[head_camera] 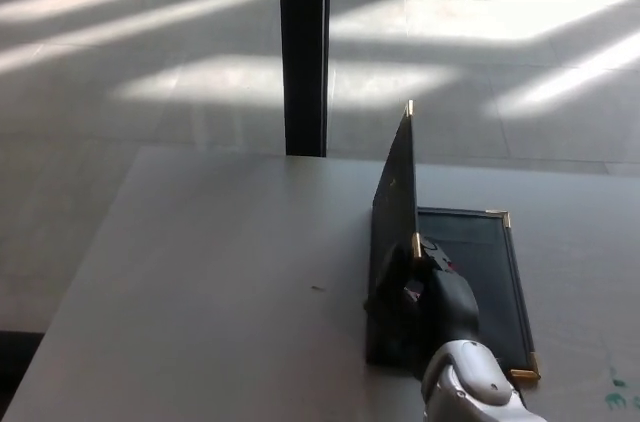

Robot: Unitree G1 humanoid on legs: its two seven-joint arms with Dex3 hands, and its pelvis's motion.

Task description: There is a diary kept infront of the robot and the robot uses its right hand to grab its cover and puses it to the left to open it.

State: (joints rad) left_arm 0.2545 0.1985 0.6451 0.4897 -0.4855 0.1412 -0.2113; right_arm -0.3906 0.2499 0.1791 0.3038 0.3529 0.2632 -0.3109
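One diary [395, 212], one robot hand [432, 297], one table [200, 282].

Only the right hand [425, 292] shows, coming up from the bottom edge. Silver wrist just below it, fingers loosely around the cover.

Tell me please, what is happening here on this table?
The robot's right hand is opening a black diary that lies on the grey table. It holds the cover, which now stands nearly upright on its left edge, so the inside of the diary shows to its right. The cover has not yet been laid flat on the left. The left hand is not in view.
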